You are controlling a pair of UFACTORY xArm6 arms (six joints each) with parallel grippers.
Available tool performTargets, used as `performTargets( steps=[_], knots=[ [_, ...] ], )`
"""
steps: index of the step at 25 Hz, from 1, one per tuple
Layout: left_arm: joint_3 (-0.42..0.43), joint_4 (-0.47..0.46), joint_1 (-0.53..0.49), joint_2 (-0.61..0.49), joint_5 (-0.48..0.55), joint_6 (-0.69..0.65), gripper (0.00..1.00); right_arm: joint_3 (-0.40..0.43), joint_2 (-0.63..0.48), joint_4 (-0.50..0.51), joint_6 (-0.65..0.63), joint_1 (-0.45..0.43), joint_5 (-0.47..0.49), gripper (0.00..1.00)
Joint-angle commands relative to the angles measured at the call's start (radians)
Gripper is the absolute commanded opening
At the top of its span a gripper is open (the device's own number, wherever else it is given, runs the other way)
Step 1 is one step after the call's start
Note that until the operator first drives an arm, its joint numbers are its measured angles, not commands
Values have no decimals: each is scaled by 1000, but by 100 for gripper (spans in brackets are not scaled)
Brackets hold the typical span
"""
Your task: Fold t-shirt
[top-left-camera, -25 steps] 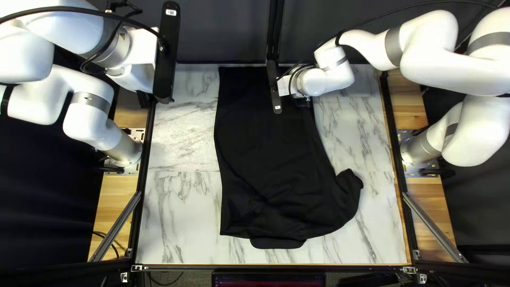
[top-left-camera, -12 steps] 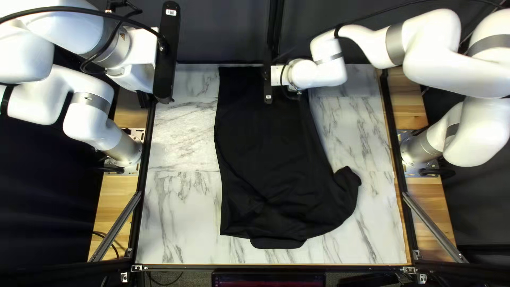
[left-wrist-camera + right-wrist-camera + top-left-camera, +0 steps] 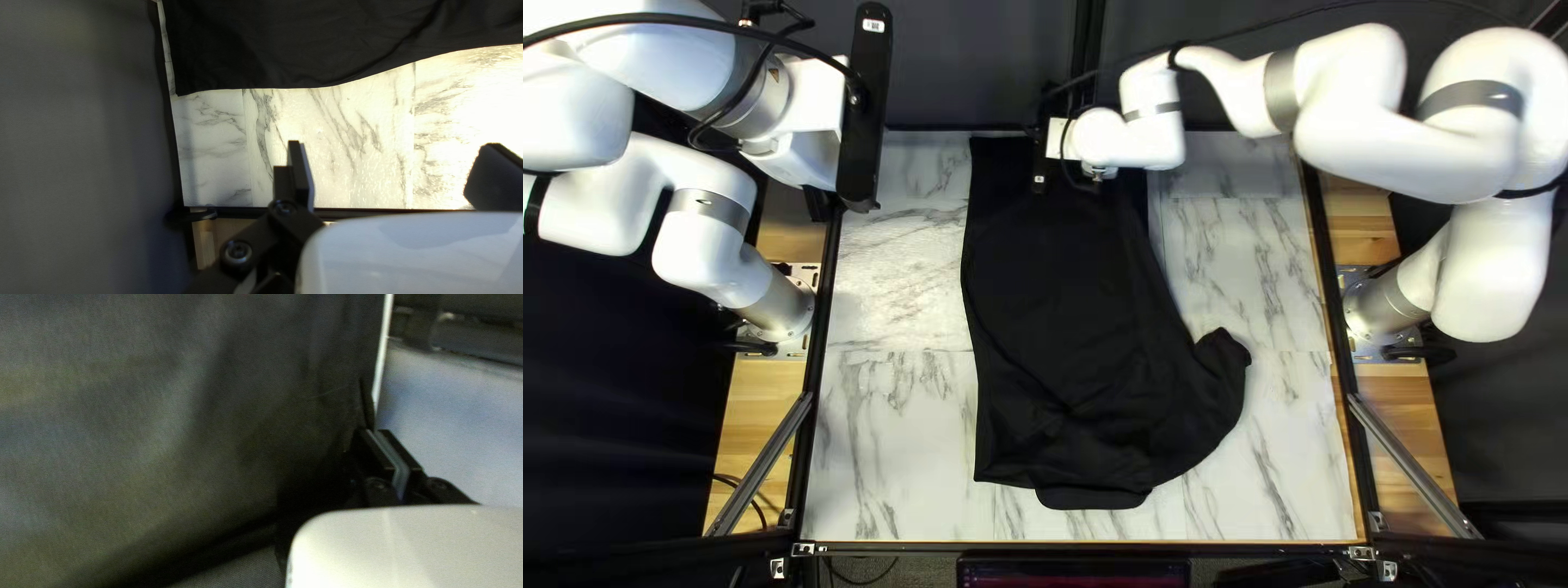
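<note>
A black t-shirt (image 3: 1067, 316) lies lengthwise on the table, with a bunched sleeve on its right side. Over its far end is my right gripper (image 3: 1042, 147), its fingertips hidden in the top left view. In the right wrist view the fingers of my right gripper (image 3: 385, 449) are pressed together, with dark cloth at their tips. My left gripper (image 3: 865, 109) hangs high by the table's far left corner. Seen from its own wrist, the left gripper (image 3: 395, 173) has widely spaced fingers with nothing between them; the t-shirt (image 3: 305, 43) lies ahead of it.
Marble-patterned tabletop (image 3: 893, 436) shows on both sides of the shirt. A dark frame rail (image 3: 819, 359) runs along the left side of the table. The dark curtain (image 3: 980, 65) hangs behind the far edge, close to the right gripper.
My right gripper has moved left over the shirt's far end. The shirt's right edge and bunched sleeve have shifted left with it. My left arm has stayed where it was.
</note>
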Motion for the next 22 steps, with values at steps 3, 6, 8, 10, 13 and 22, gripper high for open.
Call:
performTargets(
  steps=[3, 6, 8, 10, 13, 22],
  knots=[
    [0, 0, 0, 0, 0, 0, 100, -1, 10, -14, 34, -1, -3, 0],
    [0, 0, 0, 0, 0, 0, 100, 25, -16, -21, 83, -6, 12, 0],
    [0, 0, 0, 0, 0, 0, 100, 41, -39, -21, 113, -12, 24, 0],
    [0, 0, 0, 0, 0, 0, 100, 37, -43, -17, 127, -15, 36, 0],
    [0, 0, 0, 0, 0, 0, 100, 18, -37, -12, 146, -14, 47, 0],
    [0, 0, 0, 0, 0, 0, 100, -65, 41, -24, 167, 3, 61, 0]
  ],
)
